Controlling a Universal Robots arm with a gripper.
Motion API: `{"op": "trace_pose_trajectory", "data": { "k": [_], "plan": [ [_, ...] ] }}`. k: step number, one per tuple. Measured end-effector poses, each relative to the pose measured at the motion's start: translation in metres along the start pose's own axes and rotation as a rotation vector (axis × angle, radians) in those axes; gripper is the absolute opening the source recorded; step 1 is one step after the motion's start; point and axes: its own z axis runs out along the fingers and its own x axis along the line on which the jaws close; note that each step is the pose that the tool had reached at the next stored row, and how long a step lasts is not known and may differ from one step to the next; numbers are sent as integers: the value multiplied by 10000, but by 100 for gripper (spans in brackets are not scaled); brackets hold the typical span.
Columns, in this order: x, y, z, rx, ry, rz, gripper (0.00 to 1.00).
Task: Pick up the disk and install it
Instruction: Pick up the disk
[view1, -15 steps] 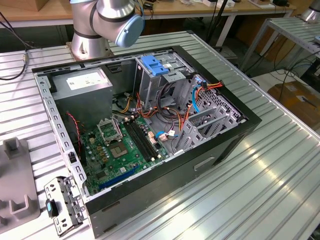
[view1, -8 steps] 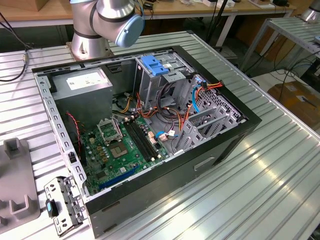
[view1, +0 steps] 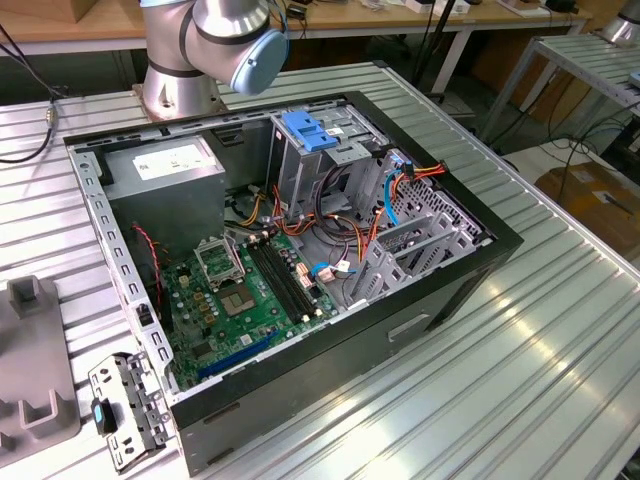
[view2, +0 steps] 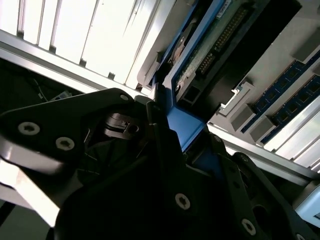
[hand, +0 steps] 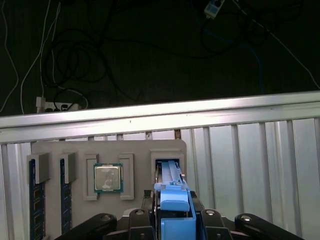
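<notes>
The gripper (hand: 174, 202) is clamped on the disk (hand: 169, 172), which stands on edge in a slot of the grey holder (hand: 135, 147) — a processor chip (hand: 108, 178) seated just beside the gripper — with the ribbed table (hand: 250, 150) and floor cables (hand: 65, 95) beyond.

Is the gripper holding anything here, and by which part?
The gripper appears clamped on the disk, by its blue plastic end, with the disk standing on edge in a slot of the grey tray.
</notes>
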Motion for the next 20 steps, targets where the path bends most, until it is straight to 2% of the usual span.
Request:
{"op": "trace_pose_trajectory", "data": {
  "k": [14, 20],
  "plan": [
    [0, 0, -1, -1, 0, -30, 37],
    [0, 1, -73, -1, 0, -30, 37]
  ]
}}
